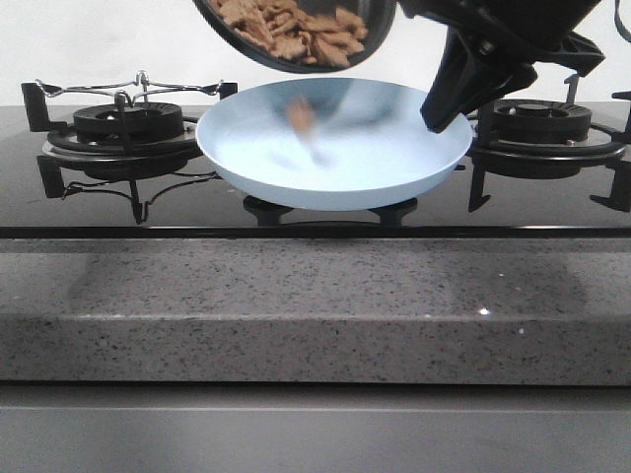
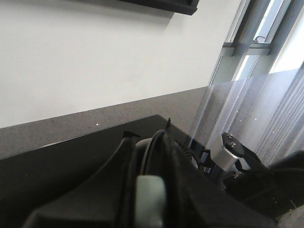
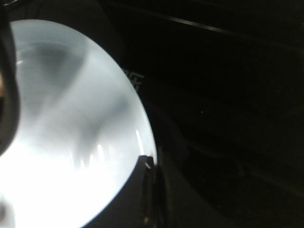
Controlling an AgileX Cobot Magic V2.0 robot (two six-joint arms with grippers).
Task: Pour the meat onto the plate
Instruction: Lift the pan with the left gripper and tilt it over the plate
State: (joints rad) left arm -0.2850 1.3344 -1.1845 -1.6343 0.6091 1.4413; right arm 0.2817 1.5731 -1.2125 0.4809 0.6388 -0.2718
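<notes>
In the upper right of the front view you see the right arm (image 1: pixel 503 44) as a matte black mass of angular housings, edges blocky and stepped. One long black wedge-shaped finger (image 1: pixel 449 89) tapers to a blunt tip, and you can pick out a small round fastener near its upper end.

In the left wrist view, the lower middle of your frame is filled by the left gripper (image 2: pixel 149 199): smooth black curved shells with a pale grey-green pad set between them. At the lower right you see a short silver cylinder (image 2: pixel 230 149) with a screw in its end face, mounted on more black bodywork.
</notes>
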